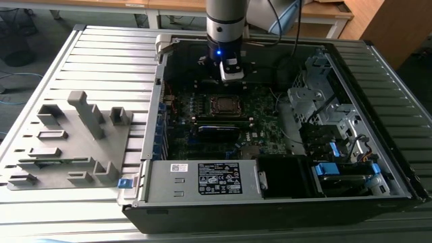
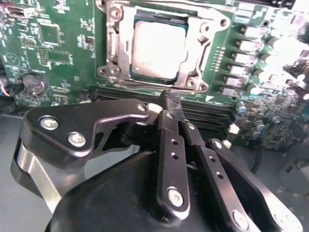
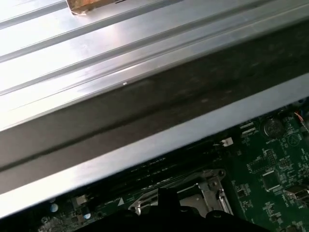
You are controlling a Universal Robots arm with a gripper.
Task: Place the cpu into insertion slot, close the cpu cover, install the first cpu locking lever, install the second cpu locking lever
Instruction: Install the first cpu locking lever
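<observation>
Black gripper (image 2: 170, 104), fingers pressed together and holding nothing, hovers just beside the insertion slot (image 2: 159, 46) near the second wrist view's top. The cpu (image 2: 155, 50) sits inside; its faint print is unreadable. The cpu cover (image 2: 203, 63) frames it, its upper edge cut off.

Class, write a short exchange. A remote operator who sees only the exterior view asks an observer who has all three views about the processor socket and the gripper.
Operator: I see the socket from afar. Is the chip in it?
Observer: Yes. In the second wrist view the silvery chip lies flat inside the window of the metal frame.
Operator: Is the gripper holding anything?
Observer: No. In that same view the gripper has its fingers together and empty, with the tip showing just beside the frame.
</observation>
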